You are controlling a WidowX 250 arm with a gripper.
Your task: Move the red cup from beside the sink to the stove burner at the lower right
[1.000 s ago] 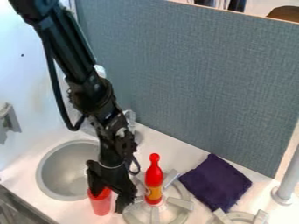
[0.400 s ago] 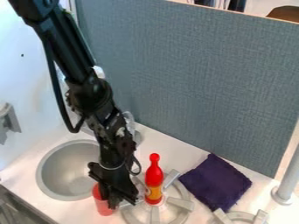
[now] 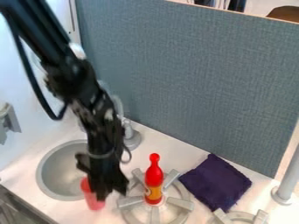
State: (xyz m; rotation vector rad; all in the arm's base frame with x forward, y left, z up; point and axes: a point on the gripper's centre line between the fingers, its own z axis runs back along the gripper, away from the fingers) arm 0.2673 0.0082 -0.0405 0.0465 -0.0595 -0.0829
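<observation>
Directions: clock face laid over the view, 12 at the top edge, centred on the hand.

Hand (image 3: pixel 104 191): low over the table (image 3: pixel 153 146), right of the sink (image 3: pixel 58 173). State: narrow, appears closed on the red cup (image 3: pixel 92 199). Cup located at 8 o'clock, partly hidden by the hand, tilted slightly, beside the sink's near right rim. Contact between cup base and table: cannot tell.

Step in hand (judged): carrying or shifting the cup. Next move calls for a steady grip, the cup brought more upright, and enough height to pass either the sink rim or the burner arms without catching.

Surroundings: sink at 10 o'clock; faucet (image 3: pixel 133 138) at 1 o'clock. Red bottle with yellow label (image 3: pixel 154 179), upright on the grey burner (image 3: pixel 174 213), at 2 to 3 o'clock. Dark purple cloth (image 3: pixel 216 181) beyond it at 3 o'clock. Second burner (image 3: pixel 257 217) at 4 o'clock, grey post (image 3: pixel 286 188) at 3.

Obstructions: bottle close by; a sideways swing toward 3 o'clock could topple it. Blue-grey panel (image 3: pixel 192 78) limits reach toward 1 o'clock.
</observation>
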